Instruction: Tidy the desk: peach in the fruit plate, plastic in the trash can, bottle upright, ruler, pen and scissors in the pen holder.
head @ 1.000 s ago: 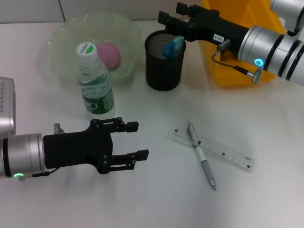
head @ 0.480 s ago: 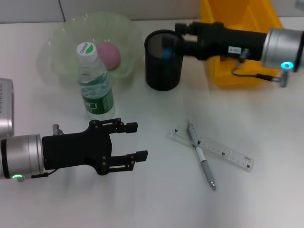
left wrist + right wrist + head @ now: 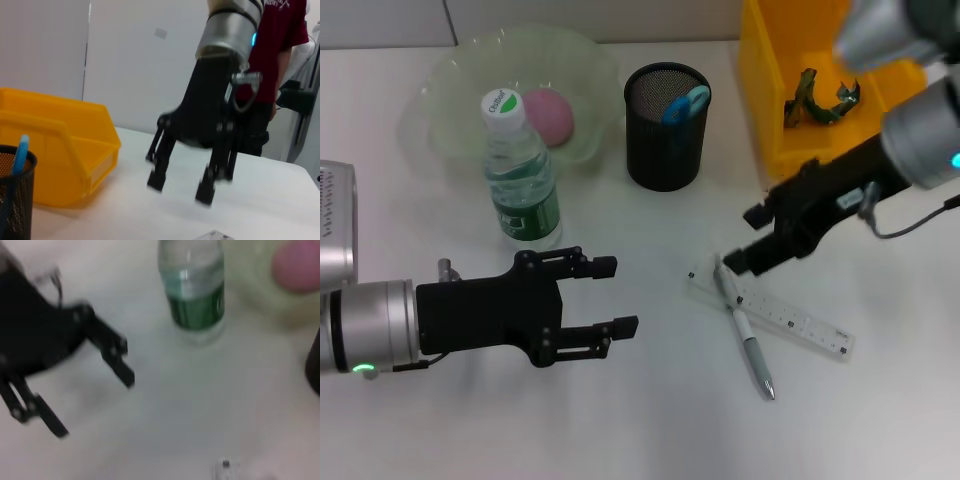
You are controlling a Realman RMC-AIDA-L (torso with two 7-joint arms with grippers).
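Note:
A clear ruler point(image 3: 790, 318) lies on the table at the right front with a silver pen point(image 3: 747, 335) across it. My right gripper point(image 3: 744, 240) is open and empty just above the pen's far end; it also shows in the left wrist view point(image 3: 177, 183). The black mesh pen holder point(image 3: 666, 140) holds blue-handled scissors point(image 3: 684, 102). The pink peach point(image 3: 550, 113) lies in the pale green plate point(image 3: 460, 70). The bottle point(image 3: 519, 180) stands upright in front of the plate. Green plastic point(image 3: 820, 103) lies in the yellow bin point(image 3: 767, 110). My left gripper point(image 3: 615, 296) is open and empty, low at the left front.
The yellow bin stands at the back right, behind my right arm. The bottle and plate stand close behind my left gripper. Bare table lies between the two grippers and along the front edge.
My right gripper has left the pen holder, with the scissors staying in it, and swung down toward the front to the pen and ruler. My left arm has barely moved.

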